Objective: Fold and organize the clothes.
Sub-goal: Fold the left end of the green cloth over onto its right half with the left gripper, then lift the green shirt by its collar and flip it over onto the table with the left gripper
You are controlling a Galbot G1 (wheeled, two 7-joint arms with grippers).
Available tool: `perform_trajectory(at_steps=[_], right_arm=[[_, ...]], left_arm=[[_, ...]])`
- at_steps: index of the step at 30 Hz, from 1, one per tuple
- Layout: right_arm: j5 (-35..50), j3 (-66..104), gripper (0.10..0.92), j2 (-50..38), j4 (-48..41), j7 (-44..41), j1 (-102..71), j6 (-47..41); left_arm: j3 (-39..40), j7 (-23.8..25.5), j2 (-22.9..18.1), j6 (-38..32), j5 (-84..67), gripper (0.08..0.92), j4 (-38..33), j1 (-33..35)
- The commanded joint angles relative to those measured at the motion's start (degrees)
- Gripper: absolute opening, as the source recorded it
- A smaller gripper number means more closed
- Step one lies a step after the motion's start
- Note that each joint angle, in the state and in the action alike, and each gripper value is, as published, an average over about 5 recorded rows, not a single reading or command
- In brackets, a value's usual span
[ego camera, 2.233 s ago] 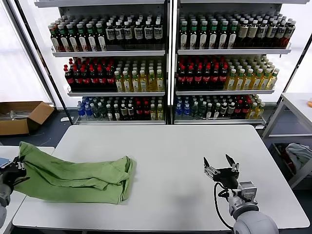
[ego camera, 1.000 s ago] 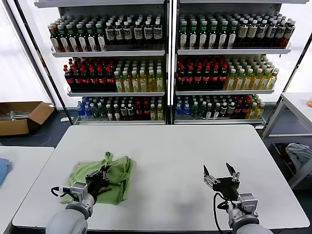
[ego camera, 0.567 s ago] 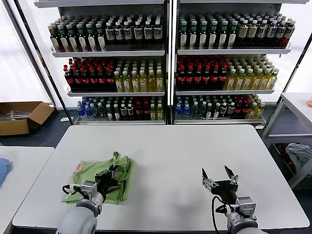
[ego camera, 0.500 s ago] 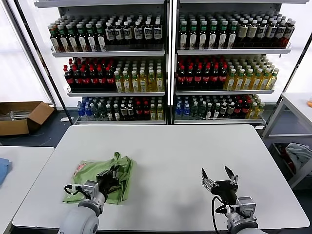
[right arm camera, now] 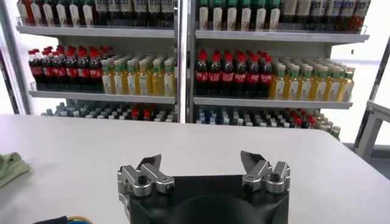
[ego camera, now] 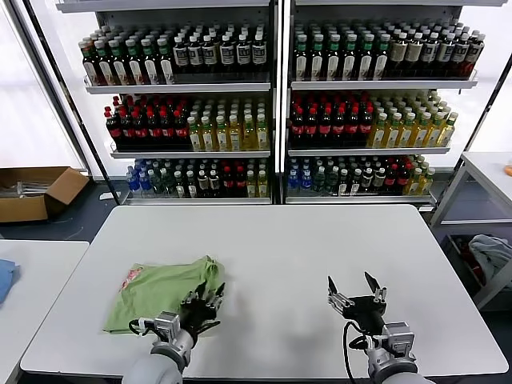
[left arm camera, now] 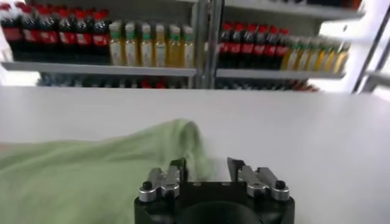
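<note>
A light green shirt (ego camera: 160, 292) lies folded in a loose pile on the left part of the white table (ego camera: 320, 240). A bit of red-and-white print (ego camera: 132, 277) shows at its far left edge. My left gripper (ego camera: 206, 299) is open and empty at the shirt's right edge, near the table's front. In the left wrist view the open gripper (left arm camera: 206, 165) sits low at the cloth (left arm camera: 91, 182), one finger over its edge. My right gripper (ego camera: 352, 291) is open and empty over bare table on the right; its own view (right arm camera: 201, 159) shows the shirt's edge (right arm camera: 9, 165) far off.
Shelves of bottles (ego camera: 272, 104) stand behind the table. A cardboard box (ego camera: 36, 190) lies on the floor at far left. A second white table (ego camera: 32, 276) adjoins on the left. A side table (ego camera: 488, 172) and a heap of cloth (ego camera: 492, 254) are at right.
My left gripper carried the shirt's left part over onto the rest, let it go and drew back to the right front. The raised fold has dropped flat. The right gripper has barely moved.
</note>
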Motion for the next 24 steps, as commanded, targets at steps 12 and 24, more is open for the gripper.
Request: perform_trajectory(at_steps=[12, 24], right_arm=[[1.0, -1.9, 0.823, -1.6, -2.9, 0.0, 4.1, 0.0], [2.4, -1.6, 0.823, -2.9, -3.4, 1.4, 5.5, 0.0]], left_arm=[[-18.5, -6.1, 8.7, -0.7, -4.6, 0.815, -8.1, 0.9], [-23.7, -2.8, 11.4, -0.6, 2.9, 0.823, 4.6, 1.5]])
